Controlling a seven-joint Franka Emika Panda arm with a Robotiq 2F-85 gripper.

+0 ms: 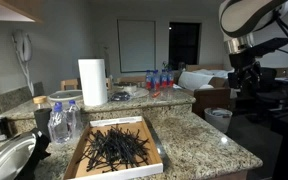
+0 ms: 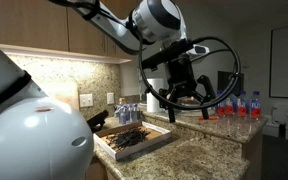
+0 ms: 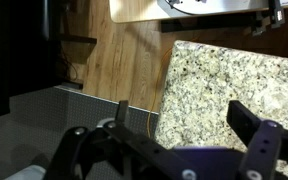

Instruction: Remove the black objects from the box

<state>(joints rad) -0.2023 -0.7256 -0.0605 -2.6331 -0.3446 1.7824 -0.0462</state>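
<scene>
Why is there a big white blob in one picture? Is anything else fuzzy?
In an exterior view, the white blob is something near the lens, out of focus; in the wrist view, the claw looks dark and blurry, while the granite counter is sharp and bright.

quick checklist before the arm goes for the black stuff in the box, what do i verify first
1. Gripper open and empty: ok, the fingers are spread with nothing between them.
2. Black objects in the box: ok, a loose pile lies inside.
3. Gripper above the box: not ok, it hangs high and off to one side; the wrist view shows the granite counter and a wooden floor, but no box.
4. Paper towel roll clear of the box: ok, it stands upright behind the box, apart from it.
5. Spot to drop the objects: cannot tell.
</scene>
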